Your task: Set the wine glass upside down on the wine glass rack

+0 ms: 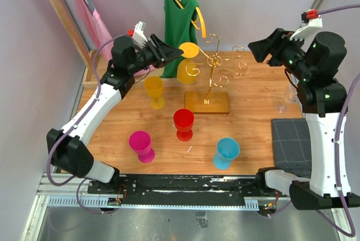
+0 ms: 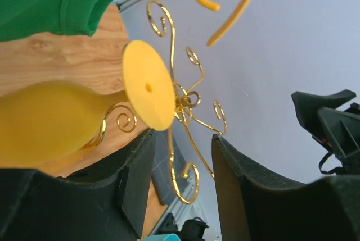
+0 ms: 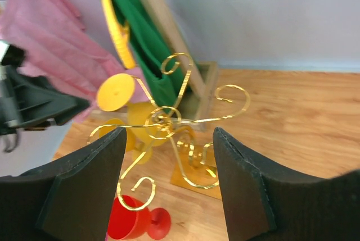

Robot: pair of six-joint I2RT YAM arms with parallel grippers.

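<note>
Four glasses stand upright on the table [image 1: 253,92]: magenta glass [image 1: 140,144] and blue glass [image 1: 226,152] nearest, red glass [image 1: 183,124] behind them, yellow glass [image 1: 154,91] farther left. Beyond, the wine glass [image 1: 187,69] hangs upside down from a curled arm on the left of the rack [image 1: 208,102], foot uppermost. The left gripper [image 1: 175,54] sits just left of that foot, jaws apart, holding nothing. The right gripper [image 1: 257,50], raised far right, gapes wide and empty.

Wooden counter [image 1: 253,106] carries the wine glass rack [image 1: 216,104] at the back, a yellow goblet [image 1: 154,91] left of it, then red goblet [image 1: 183,124], magenta goblet [image 1: 141,145] and blue goblet [image 1: 226,153] upright nearer, grey mat [image 1: 291,145] at right.
</note>
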